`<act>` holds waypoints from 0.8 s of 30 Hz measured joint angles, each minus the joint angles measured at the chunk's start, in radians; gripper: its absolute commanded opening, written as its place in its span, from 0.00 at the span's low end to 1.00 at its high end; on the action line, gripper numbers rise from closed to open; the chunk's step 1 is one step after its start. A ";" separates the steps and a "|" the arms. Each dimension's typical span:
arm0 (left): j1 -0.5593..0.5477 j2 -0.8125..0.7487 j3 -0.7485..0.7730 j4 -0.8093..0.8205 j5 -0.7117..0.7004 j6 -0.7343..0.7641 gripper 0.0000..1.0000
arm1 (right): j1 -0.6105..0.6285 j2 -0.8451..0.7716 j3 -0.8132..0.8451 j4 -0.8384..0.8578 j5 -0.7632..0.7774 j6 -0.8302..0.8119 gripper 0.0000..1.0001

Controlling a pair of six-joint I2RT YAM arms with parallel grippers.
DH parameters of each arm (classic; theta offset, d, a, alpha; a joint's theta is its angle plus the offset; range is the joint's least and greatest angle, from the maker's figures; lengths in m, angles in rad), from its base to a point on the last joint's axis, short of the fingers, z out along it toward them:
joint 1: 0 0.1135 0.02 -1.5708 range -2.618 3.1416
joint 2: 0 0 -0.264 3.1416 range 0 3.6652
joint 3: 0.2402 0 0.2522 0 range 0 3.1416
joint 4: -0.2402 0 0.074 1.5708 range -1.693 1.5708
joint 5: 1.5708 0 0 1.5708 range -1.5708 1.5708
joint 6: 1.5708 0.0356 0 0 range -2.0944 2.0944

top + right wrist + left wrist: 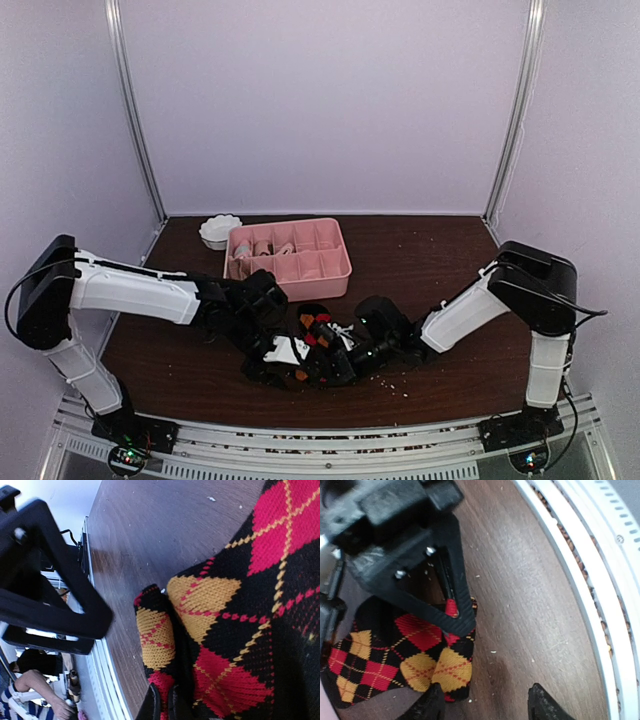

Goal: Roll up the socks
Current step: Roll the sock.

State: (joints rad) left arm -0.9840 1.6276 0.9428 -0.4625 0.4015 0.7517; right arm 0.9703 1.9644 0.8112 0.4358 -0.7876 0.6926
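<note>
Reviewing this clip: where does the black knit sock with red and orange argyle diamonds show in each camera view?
Top external: the black argyle knit sock lies low at centre, in front of the pink plastic compartment tray.
Left wrist: it fills the lower left corner.
Right wrist: it covers the right half.
Shared landmark: the dark brown wooden table under it, seen in all three.

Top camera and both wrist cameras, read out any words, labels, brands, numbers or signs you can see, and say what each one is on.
None: no text can be read in any view.
The argyle sock: diamond pattern only, no tag showing.
The pink tray and the white bowl: plain, no markings visible.
</note>
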 measured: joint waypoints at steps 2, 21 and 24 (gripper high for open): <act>-0.011 0.035 0.002 0.016 -0.023 0.007 0.51 | -0.005 0.006 -0.003 0.016 -0.013 0.028 0.00; -0.028 0.155 0.059 0.071 -0.112 0.015 0.25 | -0.021 0.043 -0.063 0.209 -0.046 0.169 0.00; -0.028 0.158 0.061 0.072 -0.124 0.017 0.22 | -0.024 0.043 -0.075 0.236 -0.042 0.188 0.00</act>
State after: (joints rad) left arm -1.0119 1.7859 1.0039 -0.3904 0.2775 0.7689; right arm 0.9466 2.0071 0.7361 0.6720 -0.8291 0.8803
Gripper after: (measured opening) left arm 0.251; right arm 0.032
